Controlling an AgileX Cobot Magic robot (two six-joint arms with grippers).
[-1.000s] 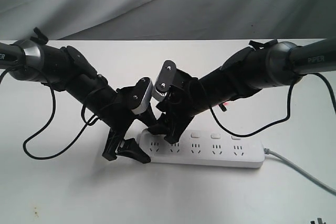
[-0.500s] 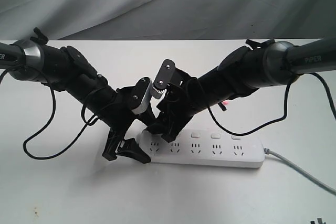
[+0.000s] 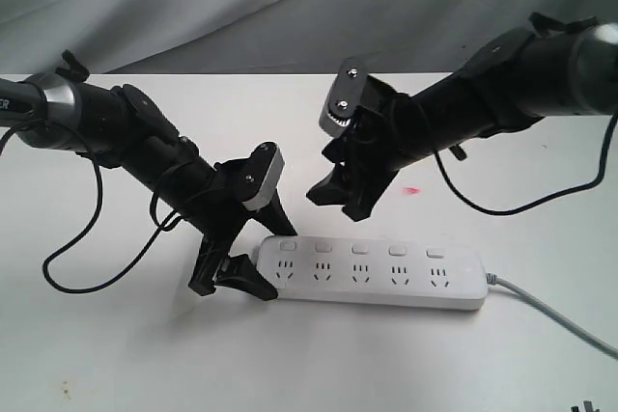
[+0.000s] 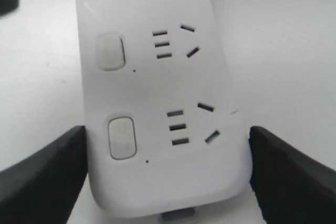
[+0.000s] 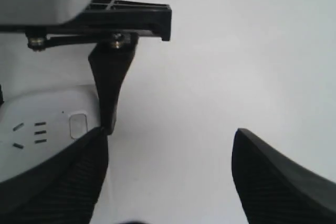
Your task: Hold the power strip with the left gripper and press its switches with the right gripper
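Observation:
The long white power strip (image 3: 386,277) lies on the table with its row of five switches (image 3: 359,249) along the far edge. My left gripper (image 3: 253,253) is shut on the strip's left end, one finger on each long side. In the left wrist view the strip (image 4: 157,87) fills the gap between the black fingers (image 4: 42,177), with three switches (image 4: 122,138) showing. My right gripper (image 3: 340,200) hangs open and empty above the table, behind the strip. The right wrist view shows its jaws wide apart (image 5: 168,182), with the strip's end (image 5: 37,124) at one side.
A grey cord (image 3: 550,311) runs from the strip's right end toward the front right corner. A small pink mark (image 3: 413,189) lies on the white table behind the strip. A black cable (image 3: 77,267) loops under the left arm. Grey cloth hangs behind.
My right gripper has lifted off the strip's left switches and pulled back up and to the right. The left gripper and the strip have not moved.

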